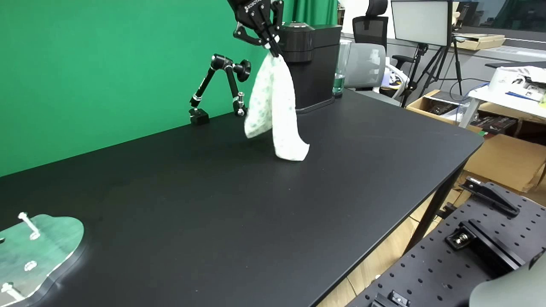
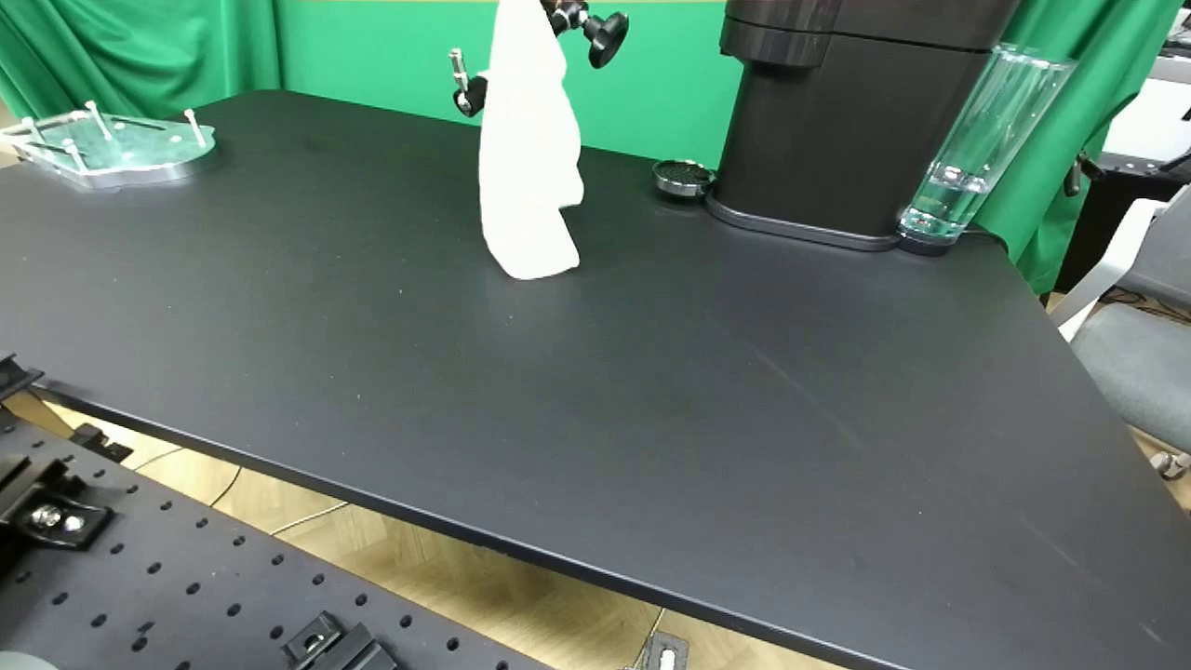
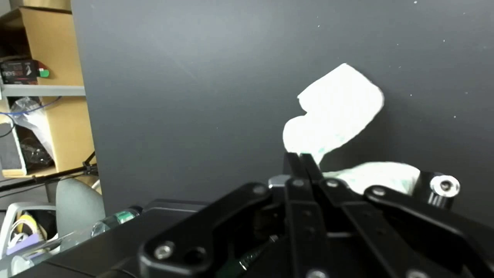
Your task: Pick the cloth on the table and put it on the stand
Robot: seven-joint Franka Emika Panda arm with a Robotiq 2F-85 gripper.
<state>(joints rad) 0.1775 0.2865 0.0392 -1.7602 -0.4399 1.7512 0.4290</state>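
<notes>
The white cloth with pale green spots hangs in two folds from my gripper (image 1: 276, 53); it shows in both exterior views (image 1: 285, 115) (image 2: 530, 149) and in the wrist view (image 3: 343, 104). The gripper's fingertips (image 3: 301, 157) are shut on its upper end. I cannot tell whether its lower end touches the black table (image 1: 192, 204). The black jointed stand (image 1: 222, 62) is at the table's back edge, just beside the cloth and lower than the gripper. The cloth partly hides the stand in an exterior view (image 2: 607, 37); a piece shows in the wrist view (image 3: 444, 187).
A tall black boxy device (image 1: 307, 85) (image 2: 837, 140) stands close beside the gripper, with a clear cylinder (image 2: 977, 140) at its side. A small round metal-rimmed dish (image 2: 684, 177) is by its base. A pale green flat object with white pegs (image 1: 55, 238) lies at the table's far end.
</notes>
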